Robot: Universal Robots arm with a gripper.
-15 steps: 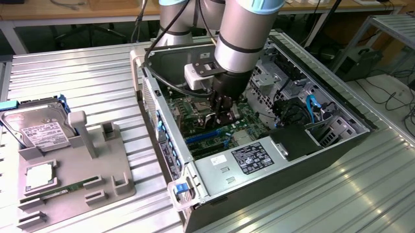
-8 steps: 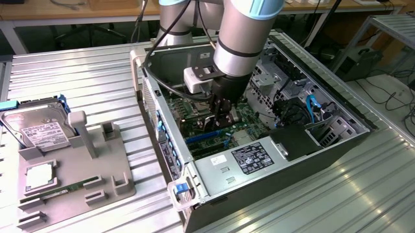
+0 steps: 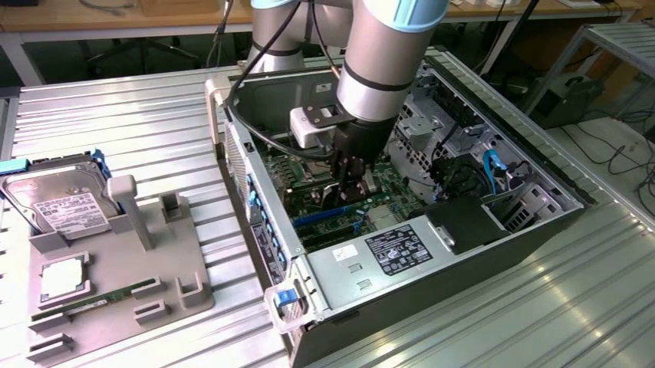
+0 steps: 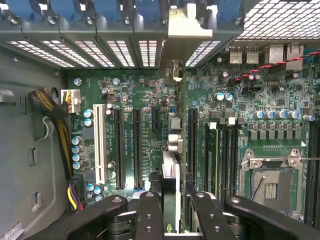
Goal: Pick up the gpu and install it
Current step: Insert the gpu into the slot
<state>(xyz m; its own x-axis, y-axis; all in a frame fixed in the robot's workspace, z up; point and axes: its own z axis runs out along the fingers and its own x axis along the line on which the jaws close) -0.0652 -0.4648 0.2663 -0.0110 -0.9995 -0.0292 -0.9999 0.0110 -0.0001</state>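
In the wrist view the gpu [image 4: 170,192] shows edge-on as a thin green card between my two black fingers [image 4: 150,215]. My gripper [image 4: 173,216] is shut on it. The card stands upright over the motherboard's black expansion slots [image 4: 136,147]. Its silver end bracket [image 4: 186,27] reaches the case's rear slot openings. I cannot tell whether the card's edge sits in a slot. In the exterior view my gripper [image 3: 349,182] is down inside the open computer case [image 3: 465,295], just above the motherboard [image 3: 307,172], and hides most of the card.
A grey fixture [image 3: 179,287] at the exterior view's left holds a hard drive [image 3: 60,201] and a memory stick [image 3: 90,302]. Inside the case are the power supply [image 3: 399,249], blue cables [image 3: 493,172], a yellow-black cable bundle [image 4: 50,107] and an open CPU socket [image 4: 270,187].
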